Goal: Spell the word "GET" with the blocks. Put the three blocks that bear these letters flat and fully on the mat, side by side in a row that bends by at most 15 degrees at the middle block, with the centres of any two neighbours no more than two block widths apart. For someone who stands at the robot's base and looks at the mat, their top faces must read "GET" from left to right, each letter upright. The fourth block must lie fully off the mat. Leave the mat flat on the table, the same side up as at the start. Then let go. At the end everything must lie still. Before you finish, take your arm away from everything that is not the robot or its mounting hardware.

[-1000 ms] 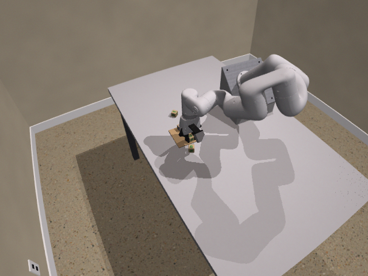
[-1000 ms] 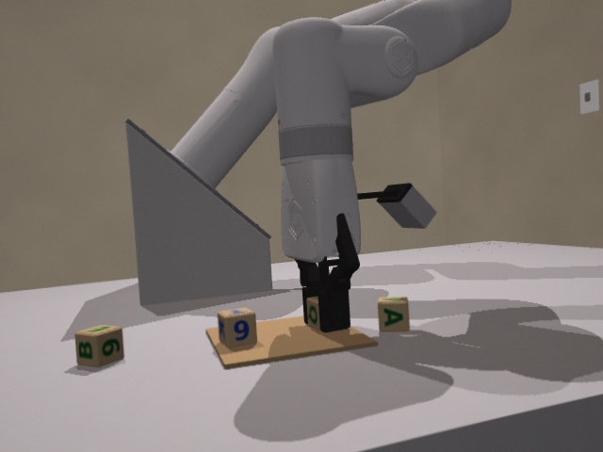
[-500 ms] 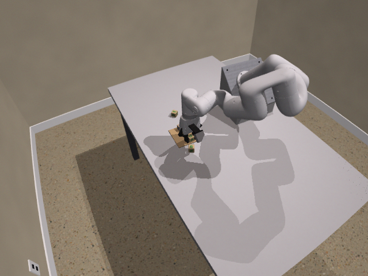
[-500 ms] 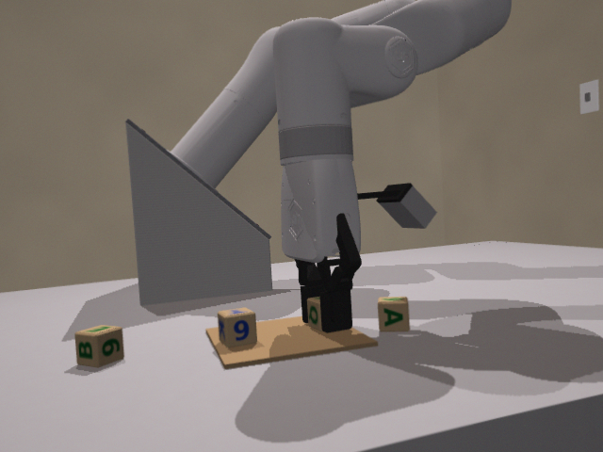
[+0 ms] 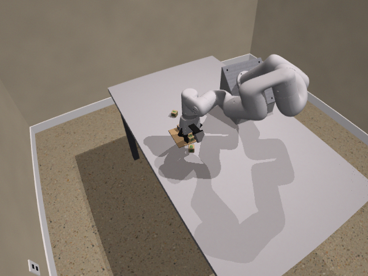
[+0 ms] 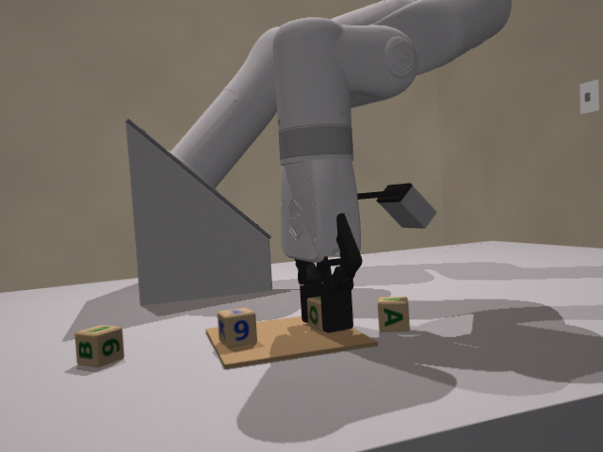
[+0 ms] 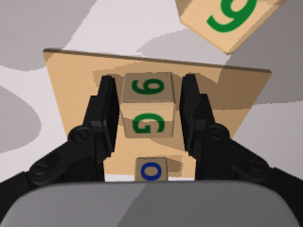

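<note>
Across the pale tabletop (image 5: 303, 166) (image 6: 73, 413) (image 7: 52, 19), noted a tan mat (image 5: 177, 138) (image 6: 277, 340) (image 7: 71, 90) bearing a blue-marked block (image 5: 178, 127) (image 6: 236, 327) (image 7: 151, 169). Found the gripper (image 5: 188, 138) (image 6: 325, 311) (image 7: 149, 92) open around a G-marked block (image 5: 190, 137) (image 6: 314, 314) (image 7: 148, 109), with gaps on both sides.

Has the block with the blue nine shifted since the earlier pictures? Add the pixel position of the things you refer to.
No. The block with the blue nine (image 6: 236, 327) sits at the same spot on the mat (image 6: 287, 347).
</note>
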`<state>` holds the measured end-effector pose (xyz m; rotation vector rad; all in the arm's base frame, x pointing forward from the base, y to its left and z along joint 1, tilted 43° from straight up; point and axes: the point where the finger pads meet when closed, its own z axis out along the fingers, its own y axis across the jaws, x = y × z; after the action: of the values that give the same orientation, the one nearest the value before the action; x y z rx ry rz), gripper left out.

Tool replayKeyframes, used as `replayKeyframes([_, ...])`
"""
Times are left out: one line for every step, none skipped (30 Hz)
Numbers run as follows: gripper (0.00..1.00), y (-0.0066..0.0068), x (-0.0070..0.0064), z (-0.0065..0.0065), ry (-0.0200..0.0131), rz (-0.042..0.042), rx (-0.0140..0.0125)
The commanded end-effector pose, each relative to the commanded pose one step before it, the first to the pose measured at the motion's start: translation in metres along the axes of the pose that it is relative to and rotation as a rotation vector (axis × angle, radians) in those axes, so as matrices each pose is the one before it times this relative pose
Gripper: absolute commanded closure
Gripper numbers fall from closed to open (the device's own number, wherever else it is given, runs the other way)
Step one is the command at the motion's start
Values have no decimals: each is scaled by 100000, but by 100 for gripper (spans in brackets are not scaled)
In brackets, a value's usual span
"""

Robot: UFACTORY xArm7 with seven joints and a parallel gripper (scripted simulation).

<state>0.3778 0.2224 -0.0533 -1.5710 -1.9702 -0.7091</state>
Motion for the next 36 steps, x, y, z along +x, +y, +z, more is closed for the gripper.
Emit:
replayKeyframes([53, 137, -77, -349, -147, 70, -409])
replayKeyframes([53, 0, 0, -158, 0, 0, 0])
replayKeyframes([53, 0, 0, -217, 0, 1, 0])
replayKeyframes([53, 0, 0, -277, 0, -1, 0])
replayKeyframes([53, 0, 0, -336, 0, 0, 0])
replayKeyframes([53, 0, 0, -391, 0, 1, 0])
replayKeyframes([53, 0, 0, -440, 0, 1, 0])
replayKeyframes([53, 0, 0, -482, 0, 0, 0])
replayKeyframes([53, 0, 0, 0, 0, 0, 0])
replayKeyframes([53, 0, 0, 0, 0, 0, 0])
replayKeyframes([53, 0, 0, -516, 0, 0, 0])
replayKeyframes([53, 0, 0, -540, 0, 0, 0])
replayKeyframes([53, 0, 0, -555, 0, 0, 0])
replayKeyframes([53, 0, 0, -559, 0, 0, 0])
replayKeyframes([53, 0, 0, -555, 0, 0, 0])
replayKeyframes([53, 0, 0, -540, 0, 0, 0])
replayKeyframes([53, 0, 0, -517, 0, 0, 0])
replayKeyframes([53, 0, 0, -486, 0, 0, 0])
replayKeyframes([53, 0, 0, -448, 0, 0, 0])
replayKeyframes([53, 0, 0, -403, 0, 0, 0])
replayKeyframes([53, 0, 0, -354, 0, 1, 0])
replayKeyframes([53, 1, 0, -300, 0, -1, 0])
replayKeyframes([53, -1, 0, -246, 0, 1, 0])
replayKeyframes([53, 1, 0, -191, 0, -1, 0])
replayKeyframes([53, 0, 0, -138, 0, 0, 0])
replayKeyframes([53, 0, 0, 0, 0, 0, 0])
replayKeyframes([53, 0, 0, 0, 0, 0, 0])
replayKeyframes([53, 0, 0, -90, 0, 1, 0])
replayKeyframes([53, 0, 0, -50, 0, 0, 0])
replayKeyframes([53, 0, 0, -20, 0, 0, 0])
replayKeyframes([53, 0, 0, -3, 0, 0, 0])
replayKeyframes([0, 0, 0, 0, 0, 0, 0])
replayKeyframes([0, 0, 0, 0, 0, 0, 0])
replayKeyframes([0, 0, 0, 0, 0, 0, 0])
replayKeyframes([0, 0, 0, 0, 0, 0, 0])
replayKeyframes([0, 0, 0, 0, 0, 0, 0])
